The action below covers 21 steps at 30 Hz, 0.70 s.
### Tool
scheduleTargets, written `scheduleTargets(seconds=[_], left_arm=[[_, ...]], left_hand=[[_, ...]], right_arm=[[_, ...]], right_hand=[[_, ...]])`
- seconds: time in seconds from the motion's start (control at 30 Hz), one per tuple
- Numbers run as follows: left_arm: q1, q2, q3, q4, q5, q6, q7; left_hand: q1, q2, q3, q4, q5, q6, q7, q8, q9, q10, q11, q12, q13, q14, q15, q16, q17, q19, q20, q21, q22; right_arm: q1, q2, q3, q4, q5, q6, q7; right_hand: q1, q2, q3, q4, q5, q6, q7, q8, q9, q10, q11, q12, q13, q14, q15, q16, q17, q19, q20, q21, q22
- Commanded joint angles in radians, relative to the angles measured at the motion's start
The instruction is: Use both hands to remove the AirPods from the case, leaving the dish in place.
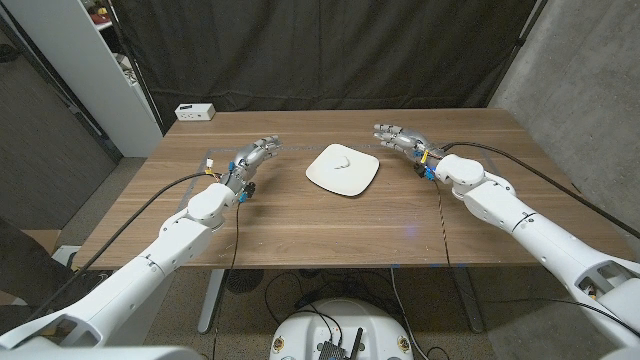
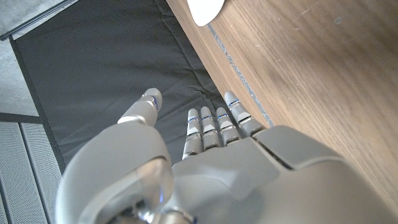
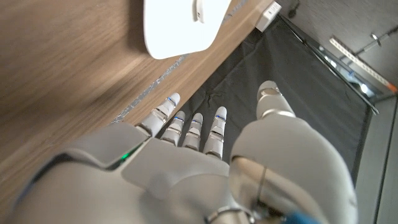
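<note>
- On the left side of the wooden table point(image 1: 330, 225), the left hand point(image 1: 252, 158) holds nothing; its fingers point(image 2: 214, 121) are stretched out straight and close together, with the thumb standing apart, as the left wrist view shows.
- On the right side, the right hand point(image 1: 402, 138) is likewise empty, its fingers point(image 3: 189, 127) extended side by side and the thumb set off from them.
- Between the two hands, well apart from each, the white dish point(image 1: 342, 169) sits toward the far middle of the table.
- On the dish lies a small white object point(image 1: 341, 162), most likely the AirPods case; it is too small to tell whether its lid is open or whether the earbuds are inside.
- At the far left edge of the table sits a small white box point(image 1: 195, 112), away from the work.
- Judged from this, the task is at its very start: nothing is grasped and the case is untouched.
- The next move calls for both hands to come inward to the dish, one to steady or lift the case and the other to open it, without nudging the dish.
</note>
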Motion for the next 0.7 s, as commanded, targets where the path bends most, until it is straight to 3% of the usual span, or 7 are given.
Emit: scheduleTargets(seconds=[0.03,0.2,0.33,0.4,0.5,0.7], left_arm=[[0.006,0.001,-0.002,-0.013,0.043,0.004,0.041],[-0.001,-0.002,-0.002,-0.004,0.047,0.000,0.038],[-0.004,-0.004,-0.001,0.004,0.048,-0.010,0.030],[-0.003,-0.004,-0.001,0.005,0.049,-0.014,0.029],[0.003,0.000,-0.004,-0.002,0.050,-0.014,0.030],[0.011,0.015,-0.008,-0.013,0.057,-0.013,0.027]], left_hand=[[0.008,-0.007,-0.001,-0.005,0.002,0.003,-0.003,0.000,0.004,-0.005,-0.002,0.000,0.002,-0.005,0.003,-0.002,0.002,-0.004,-0.004,-0.006,0.003],[0.013,-0.008,-0.004,-0.008,0.003,0.004,-0.002,0.000,0.005,-0.009,-0.002,0.000,0.004,-0.009,0.002,-0.001,0.002,-0.004,-0.004,-0.010,0.003],[0.016,-0.008,-0.007,-0.010,0.003,0.003,-0.004,0.000,0.005,-0.008,-0.003,0.002,0.006,-0.010,0.001,0.000,0.002,-0.004,-0.005,-0.012,0.003],[0.017,-0.009,-0.008,-0.010,0.004,0.003,-0.005,0.001,0.005,-0.009,-0.005,0.002,0.006,-0.010,0.001,0.001,0.002,-0.003,-0.005,-0.013,0.003],[0.018,-0.009,-0.010,-0.011,0.004,0.003,-0.006,0.001,0.005,-0.011,-0.004,0.002,0.007,-0.011,0.000,0.001,0.002,-0.003,-0.005,-0.015,0.003],[0.021,-0.009,-0.013,-0.012,0.004,0.005,-0.006,0.002,0.006,-0.011,-0.005,0.004,0.009,-0.012,-0.001,0.002,0.001,-0.002,-0.005,-0.018,0.003]], right_arm=[[0.058,-0.045,-0.156,-0.255,-0.289,-0.354,-0.153],[0.083,-0.042,-0.216,-0.286,-0.382,-0.437,-0.150],[0.098,-0.036,-0.239,-0.291,-0.404,-0.466,-0.118],[0.110,-0.031,-0.255,-0.288,-0.418,-0.467,-0.098],[0.142,-0.014,-0.294,-0.256,-0.450,-0.450,-0.063],[0.184,0.020,-0.339,-0.190,-0.495,-0.409,-0.020]], right_hand=[[0.005,-0.033,-0.009,-0.001,0.011,0.021,0.010,0.009,0.004,-0.004,0.011,0.008,0.007,-0.023,-0.059,0.003,0.003,-0.014,0.001,0.004,0.000],[0.022,-0.063,-0.015,0.003,0.022,0.022,0.012,0.006,0.006,-0.037,0.023,0.003,0.013,-0.066,-0.052,-0.003,0.002,-0.049,0.003,-0.003,-0.001],[0.058,-0.074,-0.008,0.003,0.037,0.004,-0.002,-0.006,0.009,-0.086,0.022,-0.004,0.017,-0.115,-0.048,-0.005,0.002,-0.097,0.007,-0.007,-0.001],[0.076,-0.071,-0.002,0.002,0.042,-0.006,-0.014,-0.011,0.009,-0.098,0.018,-0.005,0.018,-0.127,-0.046,-0.003,0.002,-0.107,0.007,-0.005,-0.001],[0.137,-0.061,0.021,0.001,0.053,-0.020,-0.066,-0.018,0.011,-0.131,0.004,-0.003,0.018,-0.155,-0.045,0.002,0.002,-0.129,0.009,0.000,-0.002],[0.204,-0.042,0.048,0.000,0.059,-0.035,-0.076,-0.026,0.011,-0.167,-0.017,-0.004,0.017,-0.183,-0.042,0.004,0.003,-0.151,0.009,0.001,-0.002]])
